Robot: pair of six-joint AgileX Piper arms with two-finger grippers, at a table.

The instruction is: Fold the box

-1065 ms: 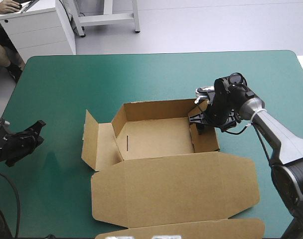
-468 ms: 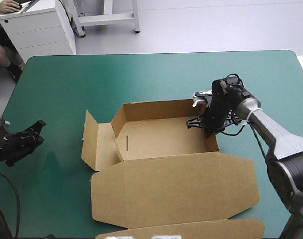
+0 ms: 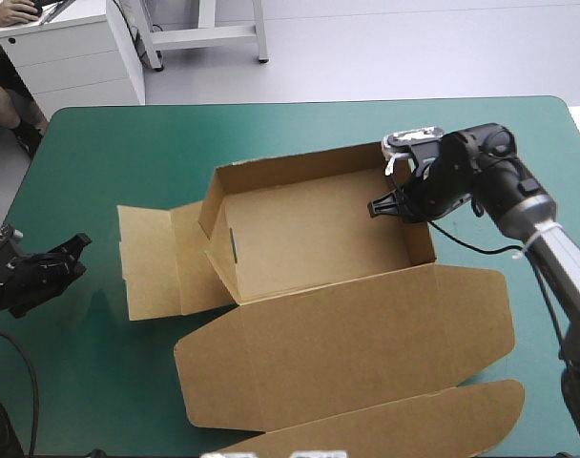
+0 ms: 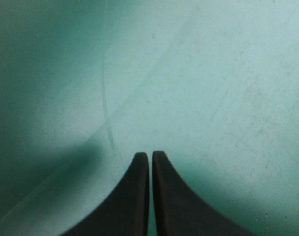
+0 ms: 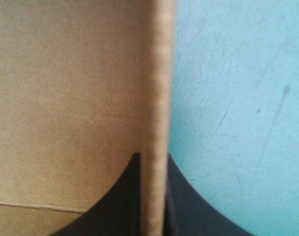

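High view: box [image 3: 309,239] an open tray, lid flat.
Right claw [image 3: 381,206]: clamped on, it seems, the box's right wall.
Left claw [image 4: 150,156]: closed, by the tabletop's [image 3: 271,134] left edge.

A lab: teal-green table [image 3: 271,143], white cabinet [image 3: 66,57], grey floor [image 3: 414,48]

A pale grey floor [image 3: 414,48] lies beyond the teal-green table [image 3: 271,143], with a white cabinet [image 3: 71,57] and a white frame [image 3: 209,36].
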